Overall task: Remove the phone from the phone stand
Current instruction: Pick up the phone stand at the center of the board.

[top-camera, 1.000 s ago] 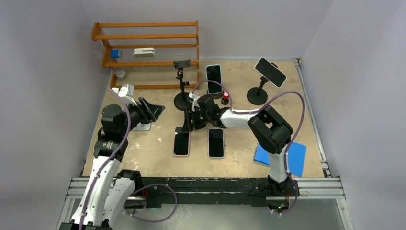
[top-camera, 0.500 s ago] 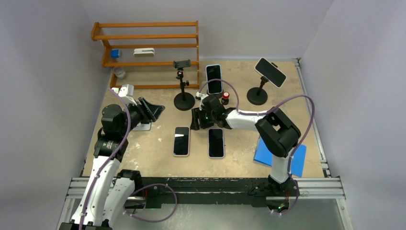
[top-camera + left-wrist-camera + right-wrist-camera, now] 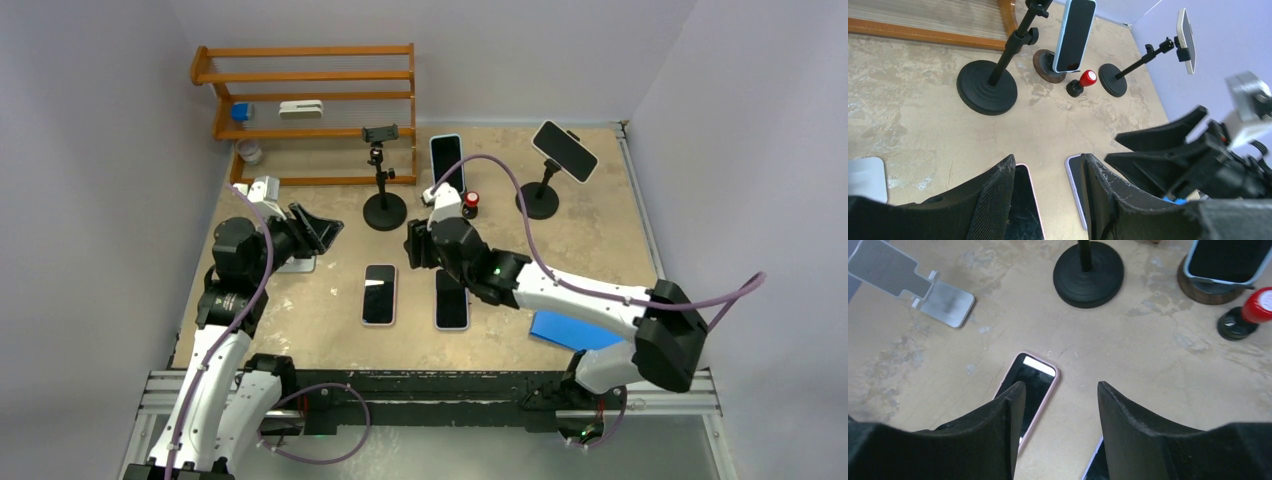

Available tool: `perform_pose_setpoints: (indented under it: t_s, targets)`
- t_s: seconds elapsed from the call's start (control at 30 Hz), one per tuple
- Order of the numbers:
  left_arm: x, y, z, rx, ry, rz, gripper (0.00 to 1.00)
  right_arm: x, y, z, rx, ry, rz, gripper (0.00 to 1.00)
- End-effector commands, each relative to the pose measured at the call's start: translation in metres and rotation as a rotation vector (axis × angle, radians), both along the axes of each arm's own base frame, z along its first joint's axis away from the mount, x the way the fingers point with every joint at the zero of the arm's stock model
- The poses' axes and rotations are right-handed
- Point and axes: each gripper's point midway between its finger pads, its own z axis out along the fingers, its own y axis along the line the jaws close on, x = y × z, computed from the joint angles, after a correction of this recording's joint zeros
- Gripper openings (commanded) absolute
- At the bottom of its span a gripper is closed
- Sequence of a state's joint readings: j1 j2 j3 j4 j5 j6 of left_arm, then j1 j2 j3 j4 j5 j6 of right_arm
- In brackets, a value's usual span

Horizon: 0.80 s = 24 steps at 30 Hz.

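Over at the far side of the table (image 3: 620, 230), both upright phones are sitting in their holders. The light-blue-cased phone (image 3: 447, 160) leans in its round wooden stand (image 3: 1045, 67), and the dark phone (image 3: 565, 150) is clamped on the black pole stand (image 3: 538, 200), well off to its right. The right gripper (image 3: 412, 247) hovers mid-table with its fingers spread and nothing between them, above the pink-cased phone (image 3: 1030, 377) lying flat. The left gripper (image 3: 325, 232) is spread and empty too, near the silver folding stand (image 3: 945, 302). A little red knob (image 3: 470, 200) sits just beside the wooden stand.
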<state>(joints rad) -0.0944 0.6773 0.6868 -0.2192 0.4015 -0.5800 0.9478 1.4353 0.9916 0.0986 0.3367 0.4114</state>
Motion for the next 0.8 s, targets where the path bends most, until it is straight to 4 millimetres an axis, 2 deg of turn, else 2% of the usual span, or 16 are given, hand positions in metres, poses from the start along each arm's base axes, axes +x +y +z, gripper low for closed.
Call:
perform_pose_setpoints:
  t_s: [0.0,0.07,0.1,0.17,0.2,0.3,0.43,0.53,0.67,0.77]
  targets:
    - [0.004,0.005,0.0,0.018,-0.01,0.035,0.48,0.014,-0.055,0.025,-0.027,-0.16,-0.301,0.58]
    - [0.007,0.013,-0.004,0.022,0.011,0.088,0.48,0.008,-0.063,0.037,0.042,-0.186,-0.309,0.62]
    - [0.008,0.018,-0.008,0.026,0.032,0.127,0.48,0.006,-0.067,0.045,0.089,-0.208,-0.311,0.69]
    - [0.009,0.032,-0.017,0.037,0.075,0.214,0.49,0.0,-0.078,0.061,0.206,-0.245,-0.337,0.94]
    - [0.008,0.038,-0.02,0.045,0.09,0.249,0.5,-0.004,-0.081,0.067,0.244,-0.261,-0.321,0.98]
    - [-0.003,0.062,-0.031,0.077,0.138,0.38,0.54,-0.02,-0.076,0.086,0.338,-0.306,-0.211,0.99]
    - [-0.015,0.088,-0.044,0.126,0.202,0.519,0.63,-0.026,-0.082,0.096,0.447,-0.33,-0.22,0.99]
    - [-0.015,0.087,-0.066,0.144,0.331,0.529,0.69,-0.032,-0.074,0.103,0.494,-0.353,-0.159,0.99]
    - [-0.015,0.079,-0.09,0.07,0.432,0.524,0.71,-0.044,-0.058,0.107,0.506,-0.344,-0.038,0.98]
    - [-0.015,0.083,-0.114,0.01,0.524,0.567,0.7,-0.049,-0.054,0.109,0.504,-0.343,0.004,0.98]
